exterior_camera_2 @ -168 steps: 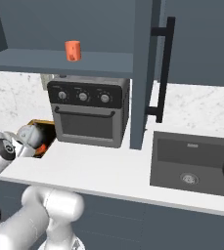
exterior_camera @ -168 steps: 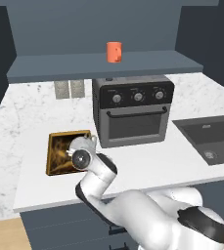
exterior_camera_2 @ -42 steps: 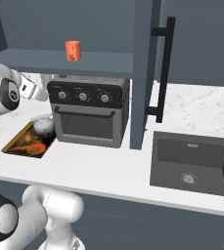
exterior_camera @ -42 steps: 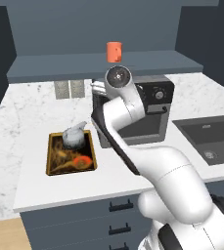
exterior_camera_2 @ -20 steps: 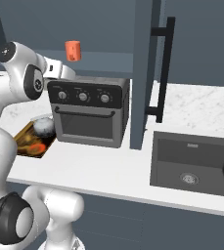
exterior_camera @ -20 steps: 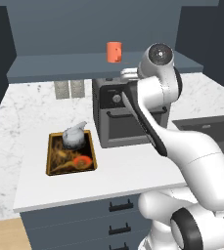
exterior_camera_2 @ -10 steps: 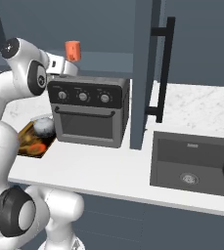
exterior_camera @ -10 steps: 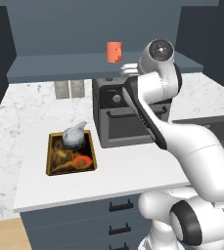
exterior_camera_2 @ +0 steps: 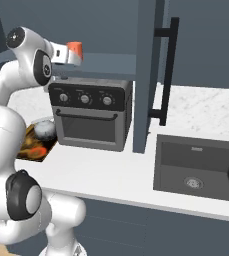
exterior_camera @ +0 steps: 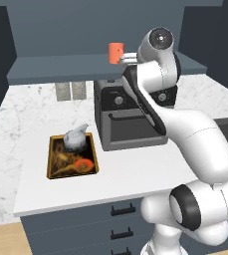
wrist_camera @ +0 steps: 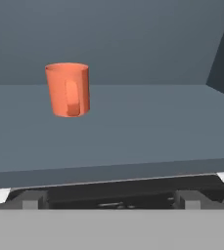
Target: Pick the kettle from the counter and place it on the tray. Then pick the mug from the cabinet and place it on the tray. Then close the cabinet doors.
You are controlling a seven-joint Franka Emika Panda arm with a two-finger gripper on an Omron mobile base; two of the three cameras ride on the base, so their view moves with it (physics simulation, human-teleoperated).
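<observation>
Kettle (exterior_camera: 75,140) now sits on the tray (exterior_camera: 52,162), arm has swung up so the gripper (exterior_camera: 124,59), jaws wide and empty, nears the mug (wrist_camera: 67,89) on the cabinet (wrist_camera: 133,127) shelf.

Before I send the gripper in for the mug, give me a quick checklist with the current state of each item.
1. Kettle on the tray: ok, it sits at the tray's far end.
2. Mug upright on the cabinet shelf: ok, handle faces the hand camera.
3. Gripper open and empty: ok, nothing between its fingers.
4. Gripper lined up with the mug: not ok, in the hand view the mug sits left of centre.
5. Shelf path to the mug free: ok, nothing stands between.
6. Room left on the tray for the mug: ok, the kettle takes up only the far end of it.
</observation>
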